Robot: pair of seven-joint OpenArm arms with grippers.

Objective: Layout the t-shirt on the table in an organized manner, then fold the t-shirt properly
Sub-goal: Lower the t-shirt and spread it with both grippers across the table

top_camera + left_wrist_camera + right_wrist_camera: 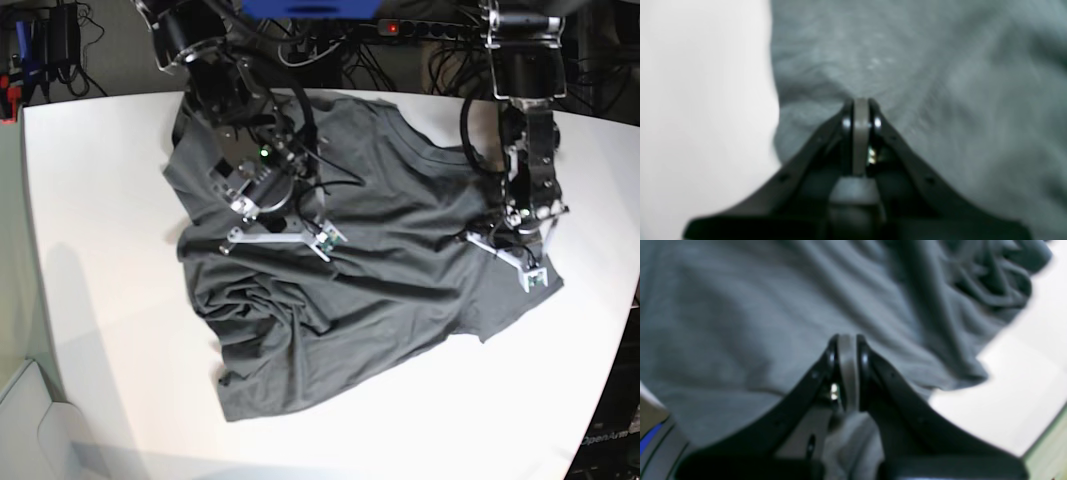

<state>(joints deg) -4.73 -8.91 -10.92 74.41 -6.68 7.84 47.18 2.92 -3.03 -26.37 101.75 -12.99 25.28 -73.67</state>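
The t-shirt lies spread but rumpled across the middle of the table, bunched into folds toward the lower left of the base view. The left gripper moves over the shirt's right part, jaws closed but empty; the right gripper is shut but empty above the shirt's left-middle.

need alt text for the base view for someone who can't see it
A rumpled dark charcoal-grey cotton t-shirt lies spread across a large white matte table, bunched into folds at its lower left. Two black robot arms reach down over it, the right gripper and the left gripper both shut but empty above the cloth.
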